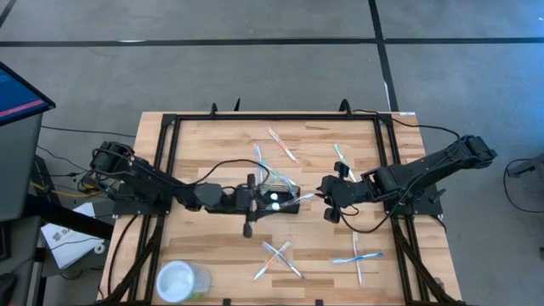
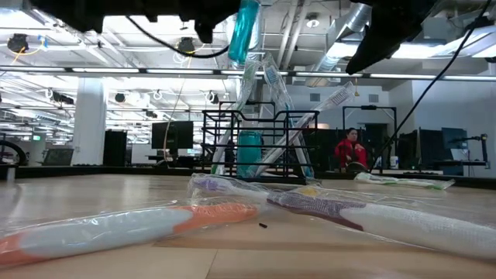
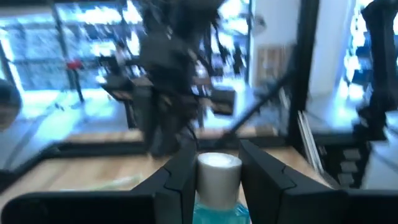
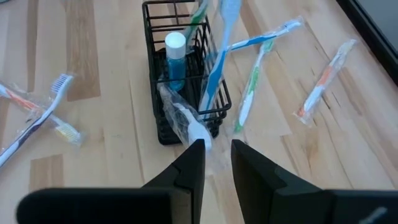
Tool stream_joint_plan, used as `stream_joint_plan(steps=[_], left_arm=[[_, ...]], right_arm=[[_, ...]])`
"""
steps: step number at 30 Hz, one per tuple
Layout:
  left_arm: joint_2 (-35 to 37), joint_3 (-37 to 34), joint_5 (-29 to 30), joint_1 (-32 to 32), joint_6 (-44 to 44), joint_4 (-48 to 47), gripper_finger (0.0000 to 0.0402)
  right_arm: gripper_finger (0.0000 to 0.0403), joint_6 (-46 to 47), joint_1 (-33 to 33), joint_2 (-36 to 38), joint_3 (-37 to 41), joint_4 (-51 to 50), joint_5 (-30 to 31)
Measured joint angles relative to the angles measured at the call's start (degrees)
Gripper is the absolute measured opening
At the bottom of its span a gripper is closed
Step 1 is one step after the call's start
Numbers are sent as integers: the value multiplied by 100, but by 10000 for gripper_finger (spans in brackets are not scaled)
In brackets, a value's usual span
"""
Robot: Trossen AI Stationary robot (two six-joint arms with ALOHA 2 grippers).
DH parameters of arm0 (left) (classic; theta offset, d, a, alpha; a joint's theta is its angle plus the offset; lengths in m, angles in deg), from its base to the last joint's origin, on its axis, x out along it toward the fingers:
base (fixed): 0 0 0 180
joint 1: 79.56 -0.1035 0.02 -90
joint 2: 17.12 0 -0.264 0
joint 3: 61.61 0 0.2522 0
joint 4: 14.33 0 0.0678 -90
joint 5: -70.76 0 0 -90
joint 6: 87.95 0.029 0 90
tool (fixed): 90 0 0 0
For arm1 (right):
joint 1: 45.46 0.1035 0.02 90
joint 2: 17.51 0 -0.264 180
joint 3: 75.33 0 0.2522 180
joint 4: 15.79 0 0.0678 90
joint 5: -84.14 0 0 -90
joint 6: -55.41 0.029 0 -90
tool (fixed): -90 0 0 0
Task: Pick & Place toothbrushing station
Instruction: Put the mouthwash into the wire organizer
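The black wire-mesh caddy [image 4: 186,74] stands on the table's middle [image 1: 282,194] and also shows in the low view [image 2: 260,147]. It holds a blue bottle with a white cap [image 4: 175,59] and several toothbrushes that lean out over its rim. My left gripper [image 3: 217,171] is at the caddy's left side [image 1: 253,202] and is shut on a second blue bottle [image 2: 244,31], above the caddy. My right gripper [image 4: 217,152] is just right of the caddy [image 1: 327,202] and nearly shut. Its fingertips are at the outer end of a wrapped toothbrush [image 4: 186,121] that leans out of the caddy. My left gripper pinches the blue bottle between its two fingers, by the white cap [image 3: 217,208]. The fingers lie about level, coming from the table's left. The bottle is held cap up and slightly tilted, lifted clear above the caddy. I cannot tell whether my right gripper touches the wrapped toothbrush's end [image 4: 199,135].
Wrapped toothbrushes lie loose on the table: at the far side [image 1: 282,144] [image 1: 342,157], and crossed near the front [image 1: 276,259] [image 1: 357,257]. A clear plastic cup [image 1: 178,280] stands at the front left. A person in red [image 2: 350,149] is in the room behind.
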Motion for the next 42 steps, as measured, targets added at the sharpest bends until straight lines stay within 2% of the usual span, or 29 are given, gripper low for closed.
stream_joint_plan(steps=[4, 10, 18, 34, 42], left_arm=[[-150, -358, 256, -79, 8, 891, 91], [-919, -342, 390, -165, -146, 1771, 91], [-1731, -321, 878, -154, -136, 3036, 91], [-2609, 300, 1315, -195, -100, 3233, 91], [-2682, 316, 1787, -197, 43, 3230, 91]], right_arm=[[69, -44, -2, 0, 0, 69, 2], [69, -151, 0, 0, 0, 169, 2], [69, -153, -2, 0, 0, 164, 2], [69, -256, -2, 0, 0, 167, 2], [69, -282, 0, 2, 0, 168, 2]])
